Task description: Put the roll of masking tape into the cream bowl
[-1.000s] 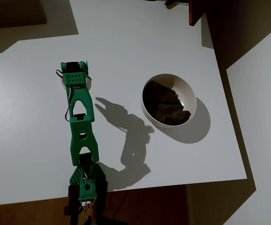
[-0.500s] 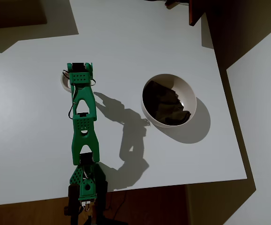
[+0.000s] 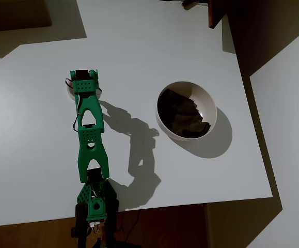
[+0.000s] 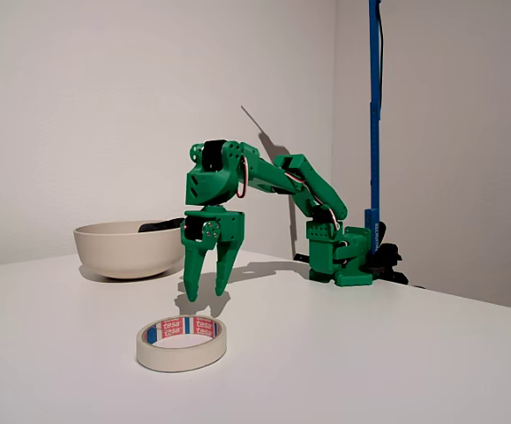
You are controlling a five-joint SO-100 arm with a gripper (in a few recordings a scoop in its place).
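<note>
The broad white tabletop (image 4: 396,353) spreads beneath me. My green plastic arm (image 3: 90,134) reaches across it. The round cream-white bowl (image 4: 127,247) with its dark mass sits well apart. My claw (image 4: 205,290) hangs slightly parted and empty, tips down just above the flat off-white roll of masking tape (image 4: 182,343) lying flat.

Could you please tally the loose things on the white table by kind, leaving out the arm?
Roll of masking tape: 1
Cream bowl: 1
Dark mass inside the bowl: 1
Total: 3
</note>
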